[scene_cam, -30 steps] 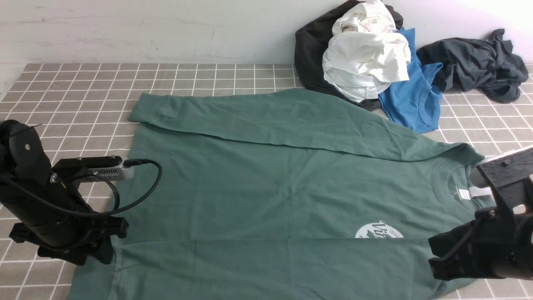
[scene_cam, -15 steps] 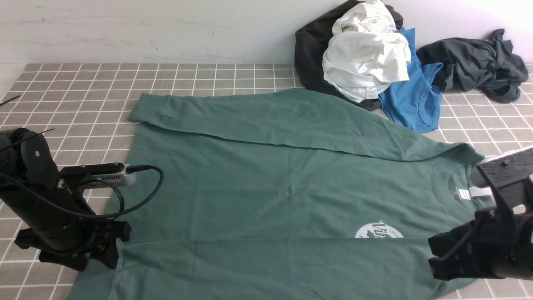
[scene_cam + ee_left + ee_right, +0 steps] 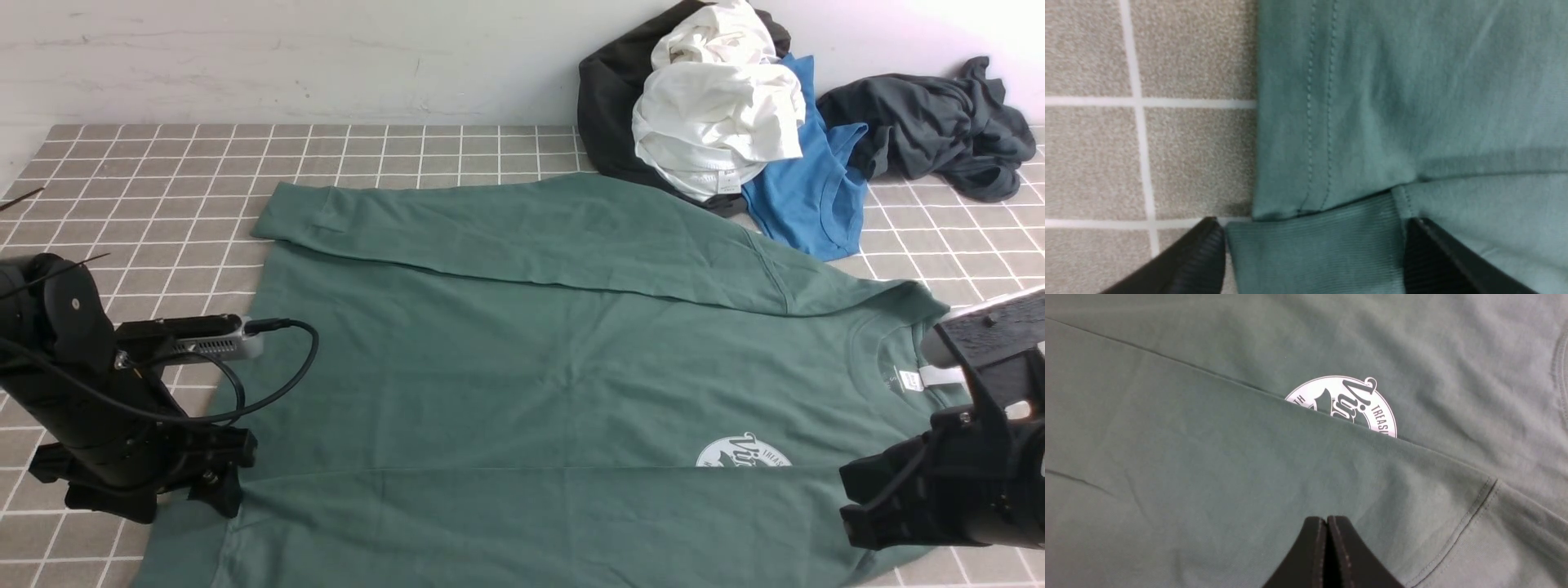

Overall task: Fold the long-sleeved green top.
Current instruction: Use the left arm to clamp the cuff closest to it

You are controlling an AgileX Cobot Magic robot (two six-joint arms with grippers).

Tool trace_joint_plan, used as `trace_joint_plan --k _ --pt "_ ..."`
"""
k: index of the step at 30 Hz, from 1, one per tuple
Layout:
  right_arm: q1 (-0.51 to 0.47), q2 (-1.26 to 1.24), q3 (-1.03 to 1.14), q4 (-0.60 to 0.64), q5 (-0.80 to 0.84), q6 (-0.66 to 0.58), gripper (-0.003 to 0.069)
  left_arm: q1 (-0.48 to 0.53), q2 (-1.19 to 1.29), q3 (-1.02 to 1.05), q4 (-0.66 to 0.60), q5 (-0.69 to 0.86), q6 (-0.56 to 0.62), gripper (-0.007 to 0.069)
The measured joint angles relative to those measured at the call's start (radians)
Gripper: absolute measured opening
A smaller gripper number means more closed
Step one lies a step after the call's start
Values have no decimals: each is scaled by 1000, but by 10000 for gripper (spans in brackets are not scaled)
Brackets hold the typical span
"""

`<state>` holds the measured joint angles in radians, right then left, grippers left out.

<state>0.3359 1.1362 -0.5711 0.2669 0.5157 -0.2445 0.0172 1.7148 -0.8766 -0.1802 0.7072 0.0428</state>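
Tiled bench [image 3: 163, 163] carries green top [image 3: 531, 367] spread flat, collar toward my right. My left hand [image 3: 1312, 226] wide astride cuff [image 3: 1331, 261]: I'd lower, pinch cuff with hem [image 3: 1290, 122]. My right hand [image 3: 1327, 522] fingers pressed together, empty, near logo [image 3: 1347, 404]

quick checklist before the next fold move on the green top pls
1. Is the left gripper open and lined up? Ok: one finger is on each side of the ribbed cuff.
2. Are the left fingers down on the cloth? Cannot tell.
3. Is the right gripper ready to grasp? Not ok: its jaws are shut, with no cloth visible between them.
4. Are both sleeves folded across the green long-sleeved top? Ok.
5. Is the body lying flat? Ok, only faint creases.
6. Is the blue shirt off the top? Cannot tell: it lies right against the far shoulder edge.
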Motion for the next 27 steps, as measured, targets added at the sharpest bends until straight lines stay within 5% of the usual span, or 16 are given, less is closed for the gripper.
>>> trace_joint_plan --k 8,18,27 --pt "0 0 0 5 0 0 -14 0 1 0 7 1 -6 503" --pt "0 0 0 12 0 0 -14 0 -31 0 11 44 -7 127" --pt "0 0 0 12 0 -14 -14 0 -173 0 7 52 -8 48"
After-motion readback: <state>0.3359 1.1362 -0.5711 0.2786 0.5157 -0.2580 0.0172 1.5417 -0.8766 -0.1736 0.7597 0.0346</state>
